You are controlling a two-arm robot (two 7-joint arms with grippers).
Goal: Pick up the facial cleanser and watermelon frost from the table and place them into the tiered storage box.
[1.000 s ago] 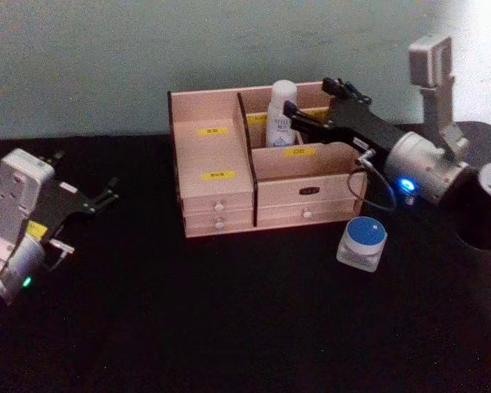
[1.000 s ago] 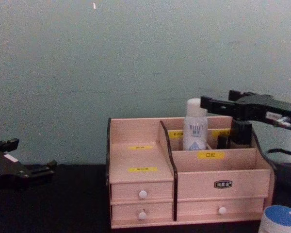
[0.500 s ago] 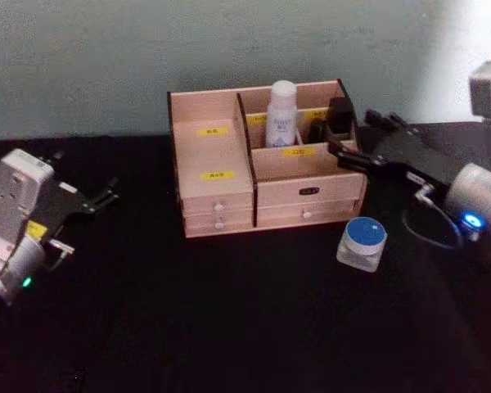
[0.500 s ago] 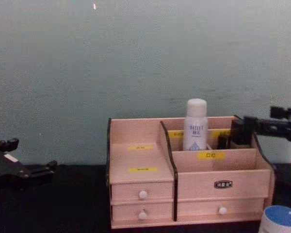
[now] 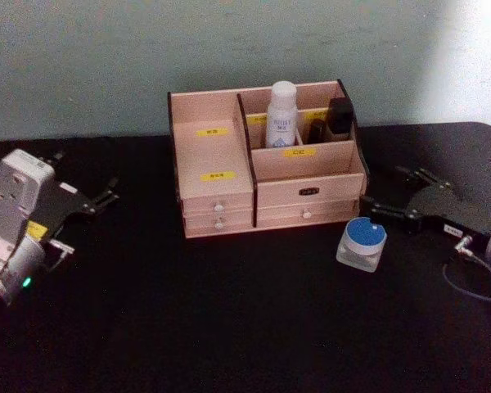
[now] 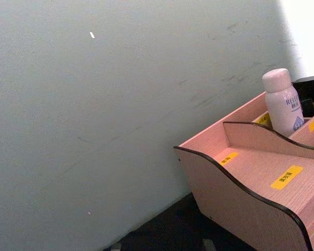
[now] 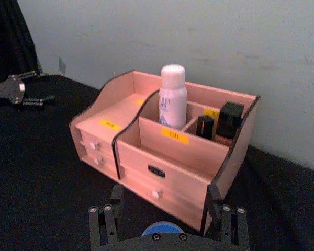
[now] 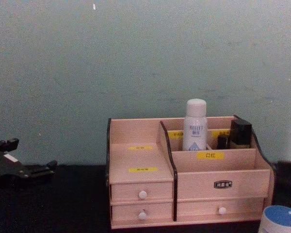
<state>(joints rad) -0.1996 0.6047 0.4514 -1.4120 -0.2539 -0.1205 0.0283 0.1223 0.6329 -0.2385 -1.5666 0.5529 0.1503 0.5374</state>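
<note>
Right pincer (image 5: pixel 383 188) sits low over the black tabletop (image 5: pixel 229 311), out to the right of the tiered storage box (image 5: pixel 309 166), its jaws spread wide and gripping nothing. Just beside it, on the side nearer the robot, a blue-lidded jar (image 5: pixel 362 242) stands upright on the tabletop, close to the box's front right corner. From the right wrist view that blue lid (image 7: pixel 162 228) peeks up low between the two parted fingers (image 7: pixel 102 225). Over in the box, a white bottle (image 5: pixel 281 115) stands upright in a rear compartment, right behind the yellow-labelled divider, its cap rising above the back wall. One compartment to the right, in the rear right corner, a small dark container (image 5: pixel 340 119) stands upright too, with a slimmer dark tube (image 7: pixel 204 127) just beside it. The wide left compartment shows bare wood and two yellow labels. Far off on the left, the left pincer (image 5: pixel 110 192) is parked above the tabletop, well apart from the box, jaws apart and carrying nothing.
</note>
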